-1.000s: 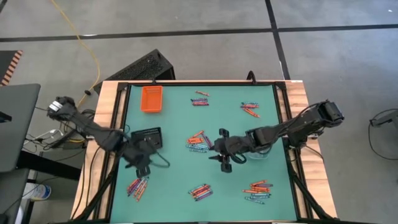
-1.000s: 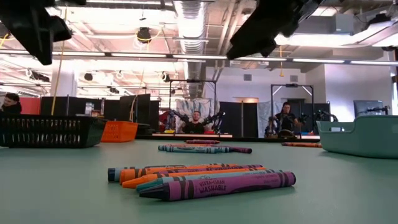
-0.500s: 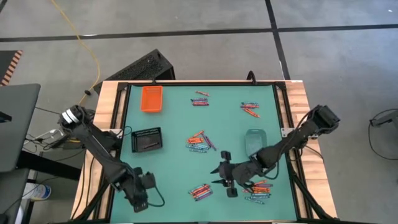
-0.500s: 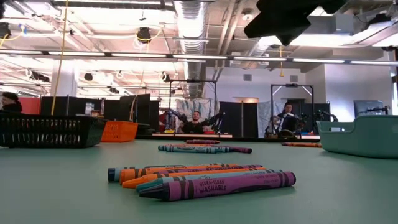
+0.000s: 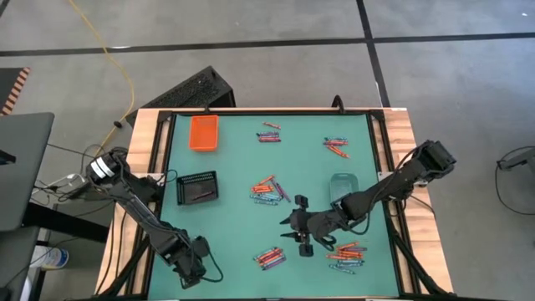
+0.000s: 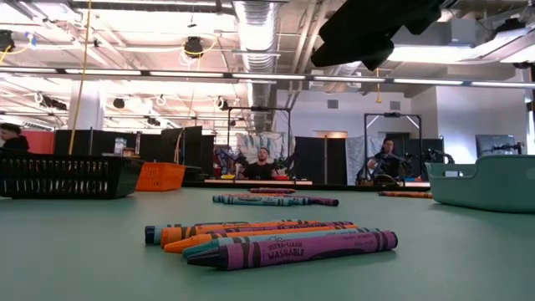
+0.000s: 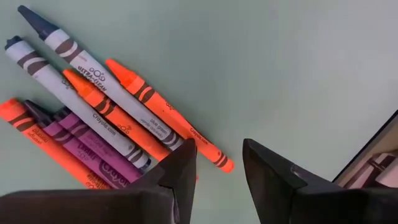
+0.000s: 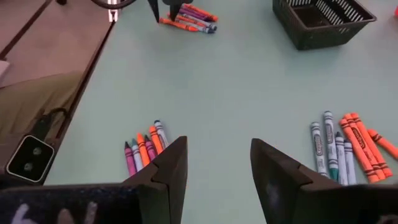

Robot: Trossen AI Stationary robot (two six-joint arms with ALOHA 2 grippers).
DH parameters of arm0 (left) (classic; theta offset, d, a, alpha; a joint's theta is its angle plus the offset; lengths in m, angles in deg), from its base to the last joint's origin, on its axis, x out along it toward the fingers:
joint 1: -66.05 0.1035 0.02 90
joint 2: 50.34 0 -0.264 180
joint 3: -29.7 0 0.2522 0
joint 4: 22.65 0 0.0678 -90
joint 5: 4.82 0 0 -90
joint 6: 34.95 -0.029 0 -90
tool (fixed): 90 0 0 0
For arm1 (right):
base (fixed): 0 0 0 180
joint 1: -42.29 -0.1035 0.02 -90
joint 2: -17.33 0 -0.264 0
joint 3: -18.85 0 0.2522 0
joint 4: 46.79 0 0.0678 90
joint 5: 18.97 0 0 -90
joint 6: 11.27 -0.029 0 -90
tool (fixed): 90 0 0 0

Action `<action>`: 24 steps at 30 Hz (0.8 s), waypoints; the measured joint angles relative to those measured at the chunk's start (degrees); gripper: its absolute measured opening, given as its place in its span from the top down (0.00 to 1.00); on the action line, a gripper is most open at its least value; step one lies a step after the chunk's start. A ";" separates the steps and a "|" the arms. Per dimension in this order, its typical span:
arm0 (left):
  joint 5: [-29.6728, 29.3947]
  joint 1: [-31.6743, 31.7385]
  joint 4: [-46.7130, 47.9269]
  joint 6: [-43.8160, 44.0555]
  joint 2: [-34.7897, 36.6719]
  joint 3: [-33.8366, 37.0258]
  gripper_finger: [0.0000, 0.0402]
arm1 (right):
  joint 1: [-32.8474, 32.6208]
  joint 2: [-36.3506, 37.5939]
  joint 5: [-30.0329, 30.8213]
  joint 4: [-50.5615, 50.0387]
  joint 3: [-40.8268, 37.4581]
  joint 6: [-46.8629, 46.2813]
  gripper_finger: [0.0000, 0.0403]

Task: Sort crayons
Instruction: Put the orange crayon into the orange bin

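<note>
Crayons lie in small piles on the green table: far middle (image 5: 267, 131), far right (image 5: 336, 147), centre (image 5: 269, 189), near middle (image 5: 269, 257) and near right (image 5: 347, 255). My left gripper (image 5: 189, 266) hangs open, pointing steeply down over a near-left pile (image 7: 93, 118) of orange, purple and blue crayons. One orange crayon's end (image 7: 221, 163) shows in the gap between its fingers, and I see no touch. My right gripper (image 5: 297, 226) is open above the table's middle, between the centre and near-middle piles. It shows in the low view as a dark shape (image 6: 368, 29) overhead.
An orange tray (image 5: 203, 132) stands at the far left, a black basket (image 5: 198, 188) at mid left and a clear tray (image 5: 343, 188) right of centre. The table's near-left edge (image 7: 373, 162) is close to my left gripper. People sit in the room behind the table.
My left gripper has swung from beside the black basket toward the table's near-left corner, sunk and tipped steeply downward over the near-left crayon pile. My right gripper has moved a little toward the near edge. Both stay open, and no crayon has moved.
</note>
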 joint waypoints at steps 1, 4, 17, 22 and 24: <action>0.00 0.00 0.16 0.27 0.00 0.00 0.70 | 0.00 0.00 0.00 0.05 0.00 0.00 0.58; 0.00 0.00 0.39 1.02 -0.01 0.00 0.70 | 0.02 0.00 0.00 -0.02 0.00 0.11 0.58; 2.69 0.02 0.98 1.93 -0.04 0.00 0.70 | 0.02 0.00 -0.04 -0.06 0.00 0.46 0.58; 2.08 0.00 1.57 2.10 -0.04 0.00 0.73 | 0.02 0.00 -0.06 -0.06 0.00 0.50 0.58; 0.82 0.00 1.52 2.11 -0.04 0.00 0.74 | 0.02 0.00 -0.07 -0.08 0.00 0.51 0.58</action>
